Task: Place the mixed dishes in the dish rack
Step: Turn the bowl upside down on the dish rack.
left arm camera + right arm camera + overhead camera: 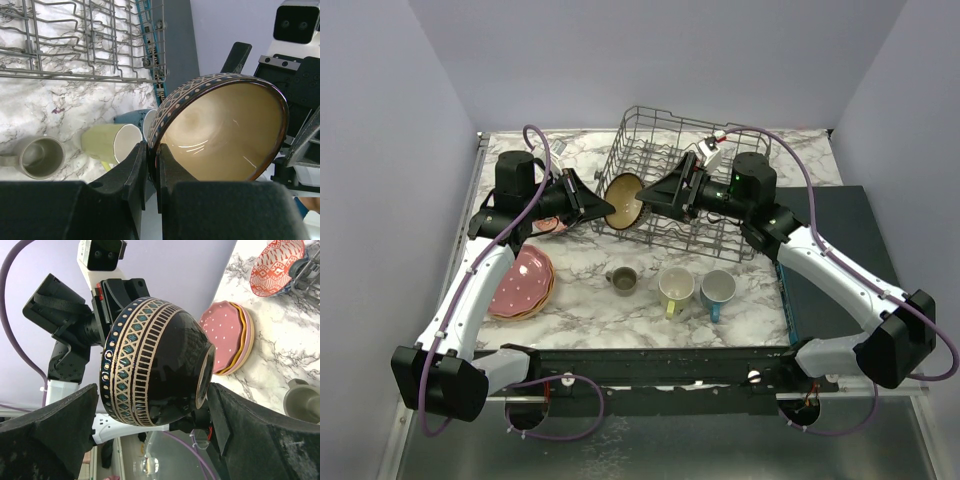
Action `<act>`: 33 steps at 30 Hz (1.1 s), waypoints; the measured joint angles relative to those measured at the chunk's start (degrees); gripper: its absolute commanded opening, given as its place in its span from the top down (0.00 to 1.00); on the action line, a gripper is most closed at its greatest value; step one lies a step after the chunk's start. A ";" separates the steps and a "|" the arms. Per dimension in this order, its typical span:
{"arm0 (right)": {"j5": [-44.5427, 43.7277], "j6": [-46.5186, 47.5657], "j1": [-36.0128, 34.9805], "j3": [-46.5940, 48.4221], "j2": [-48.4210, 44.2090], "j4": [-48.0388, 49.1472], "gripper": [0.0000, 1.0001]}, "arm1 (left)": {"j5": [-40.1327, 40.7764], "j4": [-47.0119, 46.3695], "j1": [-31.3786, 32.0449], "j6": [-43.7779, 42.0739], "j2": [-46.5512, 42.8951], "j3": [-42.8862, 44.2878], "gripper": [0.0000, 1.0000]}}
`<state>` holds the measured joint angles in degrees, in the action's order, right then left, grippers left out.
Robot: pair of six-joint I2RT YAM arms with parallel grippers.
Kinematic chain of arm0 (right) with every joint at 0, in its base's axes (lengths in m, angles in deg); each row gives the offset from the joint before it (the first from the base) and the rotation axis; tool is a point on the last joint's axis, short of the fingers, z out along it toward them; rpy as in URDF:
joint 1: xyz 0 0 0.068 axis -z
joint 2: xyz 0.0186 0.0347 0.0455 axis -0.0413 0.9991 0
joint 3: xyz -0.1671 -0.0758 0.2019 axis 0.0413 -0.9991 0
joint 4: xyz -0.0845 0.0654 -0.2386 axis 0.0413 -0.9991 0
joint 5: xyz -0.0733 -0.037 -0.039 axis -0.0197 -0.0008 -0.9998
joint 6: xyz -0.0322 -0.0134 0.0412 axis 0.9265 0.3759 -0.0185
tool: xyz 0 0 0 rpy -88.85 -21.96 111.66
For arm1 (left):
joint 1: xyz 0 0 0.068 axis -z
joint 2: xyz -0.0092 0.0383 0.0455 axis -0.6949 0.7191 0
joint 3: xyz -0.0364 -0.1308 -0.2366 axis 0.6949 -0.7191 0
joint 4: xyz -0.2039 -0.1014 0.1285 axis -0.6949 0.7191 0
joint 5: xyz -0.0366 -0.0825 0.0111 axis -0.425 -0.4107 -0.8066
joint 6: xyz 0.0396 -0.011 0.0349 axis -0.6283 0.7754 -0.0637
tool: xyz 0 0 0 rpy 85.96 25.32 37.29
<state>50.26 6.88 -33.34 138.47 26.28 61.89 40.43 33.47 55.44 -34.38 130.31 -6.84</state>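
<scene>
The dark brown bowl fills the space between the right gripper's spread jaws, with slim clearance on each side. Straight ahead of that claw, the left gripper blocks the way. Under it lie the dish rack wires. Near its front side stand the grey-beige mug, pale yellow mug and blue mug.

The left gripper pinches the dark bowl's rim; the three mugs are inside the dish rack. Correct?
No. The mugs sit on the table, outside the dish rack; see the top view. The left gripper does pinch the dark bowl.
</scene>
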 measured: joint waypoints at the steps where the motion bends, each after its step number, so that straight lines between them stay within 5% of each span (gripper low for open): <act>1: 0.20 0.00 0.02 0.00 0.02 0.09 0.04 | -0.07 -0.02 0.00 0.04 0.02 0.00 1.00; 33: 0.87 -1.68 0.02 -0.87 0.15 1.92 0.40 | -0.83 -2.16 -0.07 0.72 0.87 -1.42 1.00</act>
<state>51.14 5.20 -33.32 137.60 26.43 63.81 39.60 31.30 55.37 -33.66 131.18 -8.26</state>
